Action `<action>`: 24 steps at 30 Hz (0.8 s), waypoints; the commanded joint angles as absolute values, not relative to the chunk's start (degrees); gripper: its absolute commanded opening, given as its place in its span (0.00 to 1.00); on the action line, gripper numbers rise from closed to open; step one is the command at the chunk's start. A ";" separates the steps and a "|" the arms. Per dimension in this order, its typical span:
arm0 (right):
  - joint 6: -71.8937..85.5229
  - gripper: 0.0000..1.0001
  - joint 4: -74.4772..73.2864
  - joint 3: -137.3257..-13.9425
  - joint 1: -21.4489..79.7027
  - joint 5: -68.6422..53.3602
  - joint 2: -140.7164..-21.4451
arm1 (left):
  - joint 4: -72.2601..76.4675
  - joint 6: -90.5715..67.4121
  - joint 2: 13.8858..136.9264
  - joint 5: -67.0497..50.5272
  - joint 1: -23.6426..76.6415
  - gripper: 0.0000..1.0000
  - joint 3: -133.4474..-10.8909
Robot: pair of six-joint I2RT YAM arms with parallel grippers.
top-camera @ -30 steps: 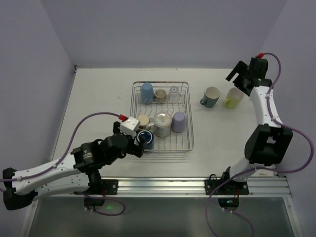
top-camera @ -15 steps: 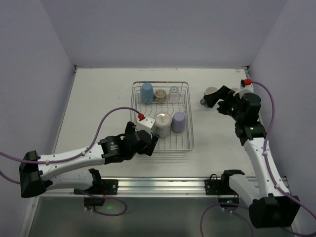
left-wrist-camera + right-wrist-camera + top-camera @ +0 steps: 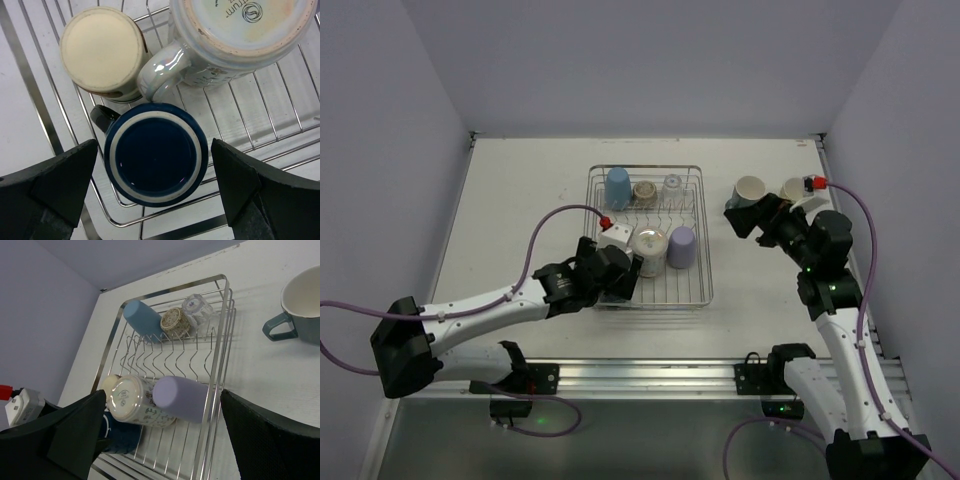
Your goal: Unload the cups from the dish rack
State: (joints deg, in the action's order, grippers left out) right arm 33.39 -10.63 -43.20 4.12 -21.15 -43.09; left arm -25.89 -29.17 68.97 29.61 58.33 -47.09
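Observation:
The dish rack (image 3: pixel 705 232) holds a light blue cup (image 3: pixel 617 187), a beige cup (image 3: pixel 644 190), a clear cup (image 3: pixel 672 185), a large white mug (image 3: pixel 649 250) and a lavender cup (image 3: pixel 681 246). My left gripper (image 3: pixel 618 278) is open over the rack's near left corner. In the left wrist view, my left gripper (image 3: pixel 155 150) straddles an upside-down dark blue cup (image 3: pixel 156 154) without touching it. My right gripper (image 3: pixel 748 215) is open and empty, right of the rack. In the right wrist view, my right gripper (image 3: pixel 162 396) faces the lavender cup (image 3: pixel 180 399).
A grey-teal mug (image 3: pixel 748 192) and a yellow-green cup (image 3: pixel 792 188) stand on the table right of the rack. A cream cup (image 3: pixel 101 53) and the white mug (image 3: pixel 235 30) crowd the dark blue cup. Rack wires (image 3: pixel 150 212) run close beneath it.
My left gripper has moved down over the dark blue cup. My right arm has swung from the far right cups up and left toward the rack.

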 commanded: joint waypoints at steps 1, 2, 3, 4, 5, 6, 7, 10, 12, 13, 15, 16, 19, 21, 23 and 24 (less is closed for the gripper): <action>31.47 0.99 -11.16 -42.89 4.22 -23.73 -42.28 | -21.19 -28.39 71.19 27.95 57.75 1.00 -46.67; 31.03 0.99 -12.21 -43.06 4.22 -23.56 -42.45 | -21.01 -28.65 71.71 27.51 57.74 1.00 -46.76; 30.59 0.99 -12.65 -43.33 4.31 -23.64 -42.54 | -21.18 -28.91 72.50 27.42 57.74 1.00 -46.58; 30.50 0.99 -12.83 -43.59 4.31 -23.82 -42.54 | -21.36 -29.18 72.86 27.77 57.66 1.00 -46.58; 30.50 0.99 -13.01 -43.68 4.31 -23.99 -42.45 | -21.62 -29.61 73.04 28.03 57.66 1.00 -46.41; 30.41 0.99 -13.09 -43.77 4.22 -24.17 -42.45 | -21.53 -29.79 73.12 28.65 57.57 1.00 -46.06; 30.50 0.99 -13.01 -43.94 4.31 -24.34 -42.36 | -21.53 -29.97 73.12 28.74 57.48 1.00 -45.88; 30.50 0.99 -13.09 -44.30 4.31 -24.43 -42.45 | -21.18 -30.85 73.13 29.09 57.39 1.00 -45.00; 30.76 0.99 -13.27 -44.30 4.31 -24.70 -42.45 | -20.48 -31.20 73.04 28.83 57.39 0.95 -44.04; 30.94 0.99 -13.27 -44.21 4.22 -24.96 -42.45 | -20.39 -31.29 73.04 28.83 57.39 0.90 -43.77; 31.46 0.99 -13.18 -43.95 4.31 -25.57 -41.93 | -20.04 -31.38 72.07 29.00 57.39 0.72 -42.90; 31.55 0.99 -13.10 -43.86 4.22 -25.84 -41.58 | -20.04 -31.29 71.46 29.09 57.39 0.65 -42.63; 32.95 0.99 -12.66 -43.86 4.31 -27.68 -40.35 | -21.27 -31.38 67.60 29.44 57.39 0.46 -43.06; 35.32 0.99 -11.69 -43.33 4.74 -29.61 -39.38 | -22.32 -31.46 63.47 29.97 57.39 0.38 -43.85; 37.43 0.99 -9.33 -42.10 5.27 -31.19 -37.89 | -22.94 -31.38 59.35 29.97 57.39 0.33 -44.47; 39.70 0.99 -8.36 -41.66 5.62 -32.42 -37.53 | -23.03 -31.29 58.02 29.71 57.39 0.32 -45.08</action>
State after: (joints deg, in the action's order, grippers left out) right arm 34.65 -11.94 -42.52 4.78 -27.31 -39.24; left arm -24.51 -30.57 64.58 27.90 57.76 -42.74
